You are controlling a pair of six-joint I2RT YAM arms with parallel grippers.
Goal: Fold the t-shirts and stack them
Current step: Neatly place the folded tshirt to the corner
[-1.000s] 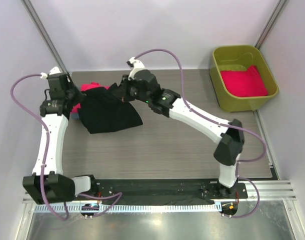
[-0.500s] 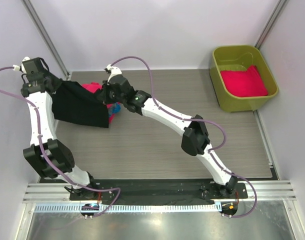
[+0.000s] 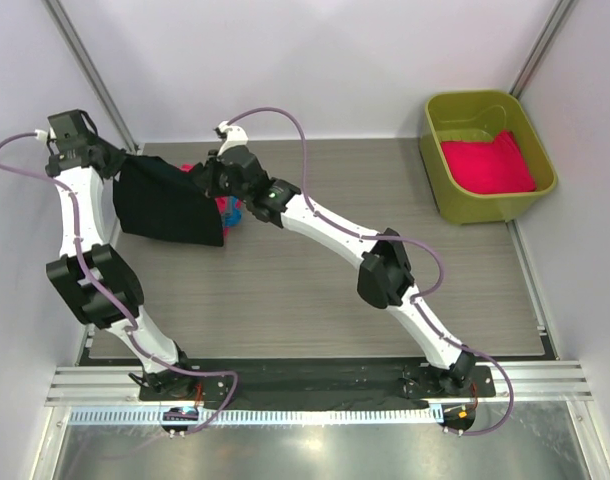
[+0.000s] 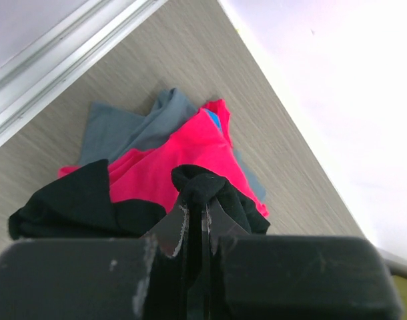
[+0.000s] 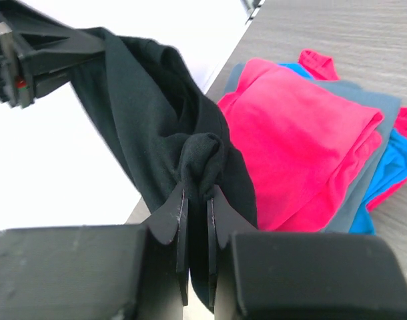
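**Black tee pinched at two points, hanging by the pile**

Black t-shirt hangs as a slack sheet in the upper left of the top view, strung between the two arms. Left gripper: jaws pressed together on a bunched knot of the black cloth. Right gripper: same, jaws nearly touching with a wad of the tee between them. The pile of tees, hot pink on top with grey and blue under it, lies on the table just beside the hanging cloth. A folded pink tee sits in the olive tub, upper right.

My read on doing this step well:
- Both grips are on wads, not flat hem, so expect twist. Pull the grippers apart to tension the top edge before lowering.
- Lay the free bottom edge first on the pile, then lower the rest flat.
- Keep the hanging edge from dragging across the pile, as it could snag the top pink layer and skew it.
- Let go only once the cloth lies flat.
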